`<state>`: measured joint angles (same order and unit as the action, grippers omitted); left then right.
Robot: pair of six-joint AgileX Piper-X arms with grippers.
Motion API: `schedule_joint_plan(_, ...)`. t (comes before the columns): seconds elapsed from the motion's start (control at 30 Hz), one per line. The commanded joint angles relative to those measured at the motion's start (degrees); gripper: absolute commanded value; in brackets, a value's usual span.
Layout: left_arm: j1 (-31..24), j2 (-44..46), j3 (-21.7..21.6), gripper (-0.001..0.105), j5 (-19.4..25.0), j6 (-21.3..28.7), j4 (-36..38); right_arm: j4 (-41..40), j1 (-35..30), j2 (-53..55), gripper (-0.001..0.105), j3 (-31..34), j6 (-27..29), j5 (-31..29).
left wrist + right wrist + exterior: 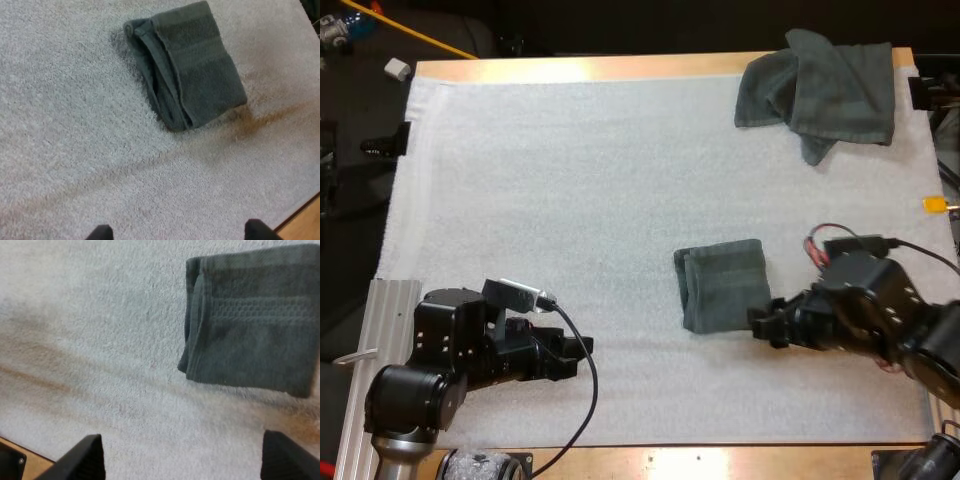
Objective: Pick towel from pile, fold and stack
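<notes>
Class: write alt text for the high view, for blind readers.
A folded grey-green towel lies on the mat, the right pincer by its near right corner. A crumpled towel sits far right; the left pincer is near left.

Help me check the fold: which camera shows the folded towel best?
The left wrist view: the folded towel lies whole, its layered edge plain. The right wrist view shows the layers closer but cuts one side off. The high view shows it whole from afar, beside the right gripper.
</notes>
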<state>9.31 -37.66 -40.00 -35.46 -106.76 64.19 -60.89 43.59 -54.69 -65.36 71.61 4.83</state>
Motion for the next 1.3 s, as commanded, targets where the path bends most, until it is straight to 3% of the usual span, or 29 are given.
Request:
schedule_joint_plan(0.0, 0.2, -0.1, -0.2, 0.055, -0.5, 0.5, -0.7, -3.6, -0.2, 4.7, 0.063, -0.4, -0.3, -1.0)
schedule_joint_plan(0.2, 0.2, -0.6, -0.3, 0.057, -0.4, -0.4, -3.7, -5.8, -0.1, 8.0, 0.063, -0.3, -0.2, -4.2)
schedule_joint_plan(0.37, 0.4, -2.4, -0.3, 0.071, -0.5, -4.3, -8.6, -6.9, 0.1, 8.3, 0.063, -0.2, 0.4, -7.0)
schedule_joint_plan(0.6, 1.1, -8.4, -0.2, 0.071, -2.2, -6.5, -12.1, -6.2, -0.1, 8.3, 0.063, -0.3, -0.2, -6.8)
schedule_joint_plan(1.07, 15.2, -29.0, -0.3, 0.071, 0.6, -18.4, -35.4, -6.9, -0.1, 8.4, 0.063, -0.2, -0.2, -6.8)
schedule_joint_plan(1.27, 18.2, -38.3, -0.3, 0.071, 2.4, -23.2, -44.7, -7.2, -0.2, 8.4, 0.063, -0.2, -0.2, -6.9)
